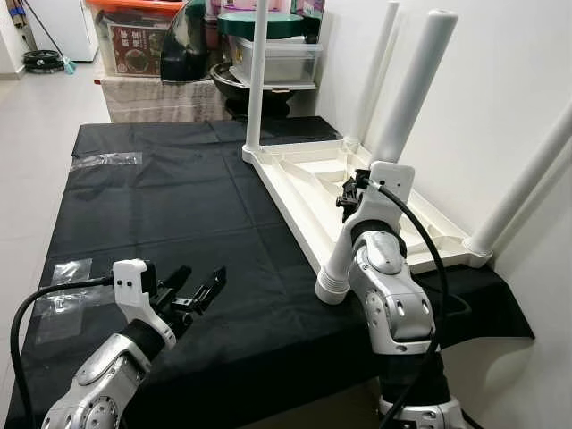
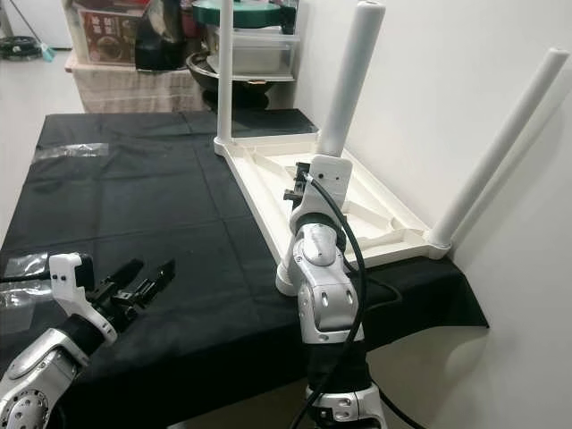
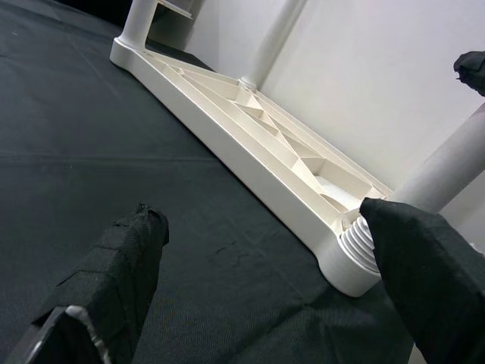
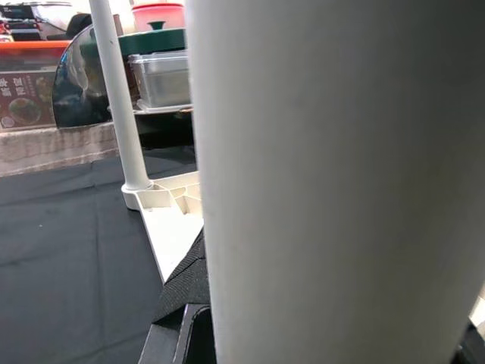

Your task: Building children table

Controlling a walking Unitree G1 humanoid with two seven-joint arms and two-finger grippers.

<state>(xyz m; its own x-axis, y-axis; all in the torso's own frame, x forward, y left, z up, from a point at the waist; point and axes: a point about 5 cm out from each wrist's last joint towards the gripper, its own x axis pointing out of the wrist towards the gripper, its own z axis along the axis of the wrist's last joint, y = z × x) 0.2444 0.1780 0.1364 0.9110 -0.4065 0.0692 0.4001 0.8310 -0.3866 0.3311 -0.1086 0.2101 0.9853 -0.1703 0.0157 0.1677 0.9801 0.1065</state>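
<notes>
A white table top (image 1: 357,192) is lying upside down on a black cloth (image 1: 161,206), in the middle and right of the head views, next to the white wall. Four white legs are standing up from its corners.

The right gripper (image 1: 350,193) is sitting in the middle of the left eye view, on the near leg (image 1: 407,98). This leg is leaning. In the right wrist view the leg is very close and big, and a black finger (image 4: 186,292) is pressing on its side. The fingers are squeezing the leg.

The left gripper (image 1: 192,290) is hanging over the cloth in the lower left of the left eye view. Its two black fingers (image 3: 114,265) are spread wide apart, holding nothing and touching nothing. In the left wrist view, the near corner of the table top is showing between them.

Boxes and a pot (image 1: 268,45) are sitting at the top of the picture.
</notes>
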